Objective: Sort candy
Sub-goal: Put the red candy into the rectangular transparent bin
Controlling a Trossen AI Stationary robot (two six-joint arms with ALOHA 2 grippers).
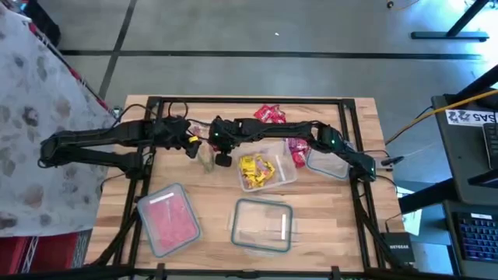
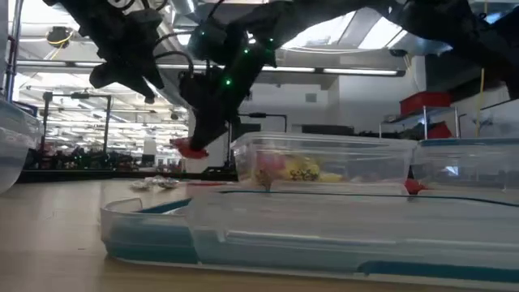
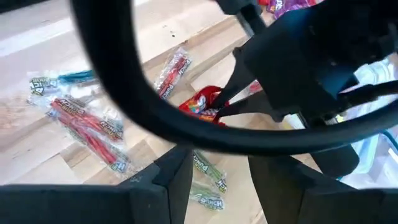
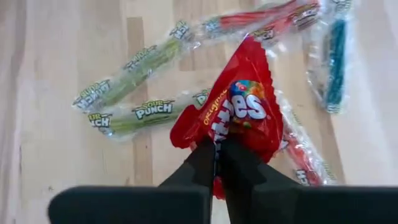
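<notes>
Two arms crowd the table's middle. The right gripper point(image 4: 216, 146) is clamped on a red Skittles pack point(image 4: 239, 118), lifted just above the wood at about ten o'clock from the yellow-candy tub point(image 1: 268, 173). Clear straw candies point(image 4: 134, 112) lie scattered on the table under it. The left gripper point(image 3: 217, 171) hangs beside it, fingers parted, holding nothing. At seven o'clock sits the pink-candy tub point(image 1: 167, 218); at six, an empty tub point(image 1: 263, 225).
</notes>
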